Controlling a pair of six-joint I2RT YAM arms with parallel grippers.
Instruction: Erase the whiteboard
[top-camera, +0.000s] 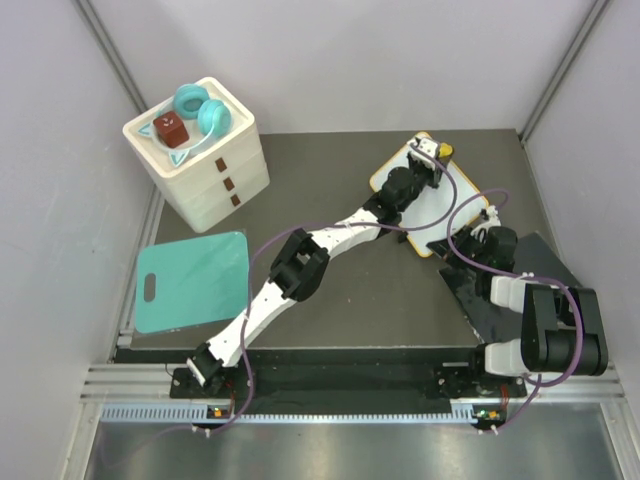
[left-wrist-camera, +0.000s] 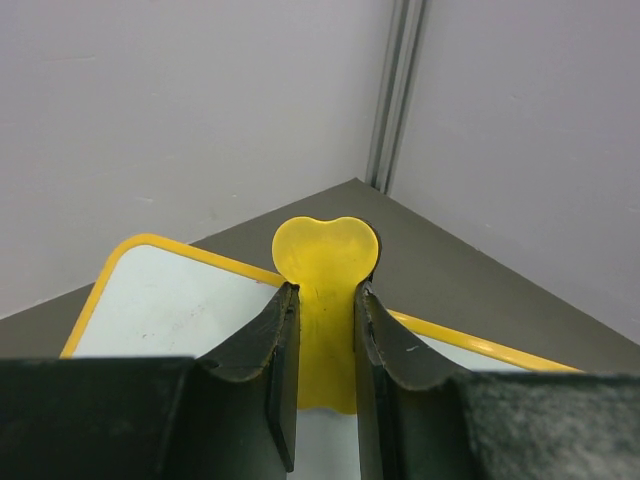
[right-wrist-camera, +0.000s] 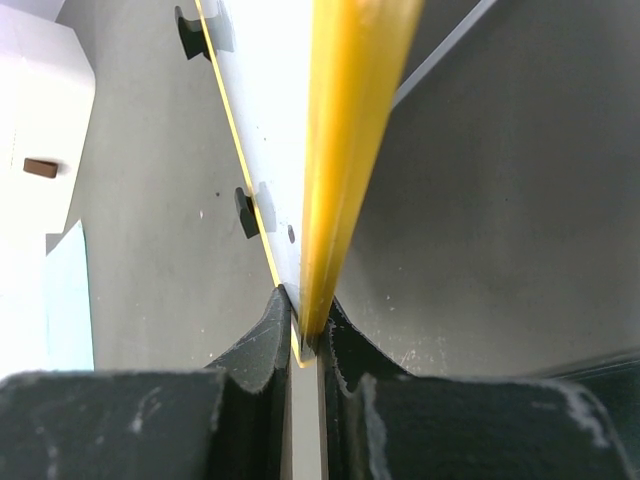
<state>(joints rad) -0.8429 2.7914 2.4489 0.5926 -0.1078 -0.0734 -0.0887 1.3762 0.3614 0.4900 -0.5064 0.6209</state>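
The whiteboard (top-camera: 452, 205), white with an orange-yellow frame, lies at the back right of the table. My left gripper (top-camera: 428, 150) reaches over its far corner and is shut on a yellow eraser (top-camera: 443, 150) with a heart-shaped top. In the left wrist view the eraser (left-wrist-camera: 325, 255) sits between the fingers of the left gripper (left-wrist-camera: 325, 295), over the whiteboard (left-wrist-camera: 170, 300). My right gripper (top-camera: 462, 240) is shut on the board's near edge. In the right wrist view the right gripper (right-wrist-camera: 307, 320) pinches the yellow frame (right-wrist-camera: 350, 120), and the black feet (right-wrist-camera: 247, 212) show underneath.
A white drawer box (top-camera: 215, 175) holding teal headphones (top-camera: 200, 110) and a red cube stands at the back left. A teal cutting board (top-camera: 190, 280) lies front left. A dark grey slab (top-camera: 510, 300) lies under the right arm. Walls close in the back and sides.
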